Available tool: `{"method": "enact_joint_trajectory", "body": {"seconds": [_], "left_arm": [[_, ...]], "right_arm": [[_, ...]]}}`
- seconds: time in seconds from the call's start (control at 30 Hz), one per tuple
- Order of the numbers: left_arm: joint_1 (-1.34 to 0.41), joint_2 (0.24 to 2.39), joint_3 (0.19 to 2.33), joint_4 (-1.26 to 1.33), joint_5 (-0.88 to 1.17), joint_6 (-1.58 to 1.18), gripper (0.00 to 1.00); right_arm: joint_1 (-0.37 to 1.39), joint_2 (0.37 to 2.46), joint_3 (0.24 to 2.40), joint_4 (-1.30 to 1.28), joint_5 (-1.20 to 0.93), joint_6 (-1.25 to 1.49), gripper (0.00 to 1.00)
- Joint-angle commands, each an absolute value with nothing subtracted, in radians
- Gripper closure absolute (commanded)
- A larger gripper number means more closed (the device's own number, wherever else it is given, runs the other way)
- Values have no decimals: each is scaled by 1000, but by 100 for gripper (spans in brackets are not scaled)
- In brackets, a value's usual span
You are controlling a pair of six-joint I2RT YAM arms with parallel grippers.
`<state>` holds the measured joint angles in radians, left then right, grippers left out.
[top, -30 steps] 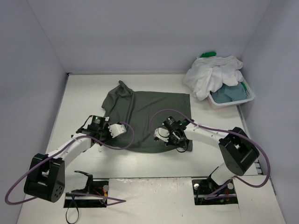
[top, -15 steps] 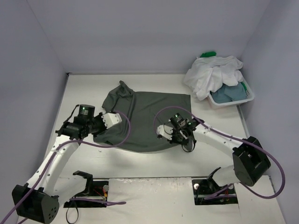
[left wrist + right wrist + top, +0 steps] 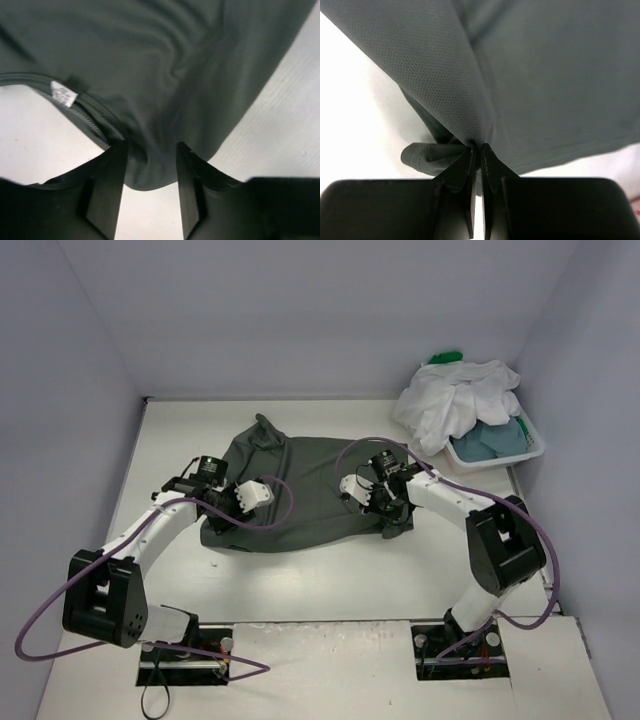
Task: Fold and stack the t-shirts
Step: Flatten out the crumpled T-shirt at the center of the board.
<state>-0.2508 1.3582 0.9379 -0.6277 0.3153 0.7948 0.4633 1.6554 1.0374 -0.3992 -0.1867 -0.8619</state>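
Note:
The dark grey t-shirt [image 3: 305, 490] lies across the middle of the table, with its near part bunched and folded up. My right gripper [image 3: 393, 522] is shut on the shirt's right near edge, and the cloth [image 3: 545, 75] is pinched at the fingertips [image 3: 480, 147]. At the shirt's left near edge my left gripper [image 3: 222, 512] stands open. Its jaws are apart with a loose fold of cloth [image 3: 175, 65] lying between the tips [image 3: 150, 150]. The collar with its white label [image 3: 62, 95] shows to the left. A white t-shirt [image 3: 455, 405], a green one [image 3: 445, 357] and a blue-grey one [image 3: 490, 438] sit in the basket.
The white slotted basket [image 3: 505, 457] stands at the back right corner against the wall. Walls close in the table on the left, back and right. Purple cables loop over both arms above the shirt.
Both grippers have carried the shirt's near edge away from the bases, so the cloth is now shorter and bunched. The left jaws have come apart; the right stays shut.

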Motion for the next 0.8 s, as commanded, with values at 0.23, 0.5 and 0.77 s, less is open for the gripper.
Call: {"method": "enact_joint_trajectory", "body": {"seconds": [0.23, 0.5, 0.77], "left_arm": [[-242, 1312, 873, -667, 417, 861, 53], [-242, 1364, 825, -600, 405, 847, 57], [-242, 1417, 804, -548, 408, 835, 50]], "right_arm": [[436, 1727, 1017, -361, -222, -908, 100], [433, 1729, 1031, -359, -238, -897, 100], [434, 1694, 999, -362, -232, -894, 100]]}}
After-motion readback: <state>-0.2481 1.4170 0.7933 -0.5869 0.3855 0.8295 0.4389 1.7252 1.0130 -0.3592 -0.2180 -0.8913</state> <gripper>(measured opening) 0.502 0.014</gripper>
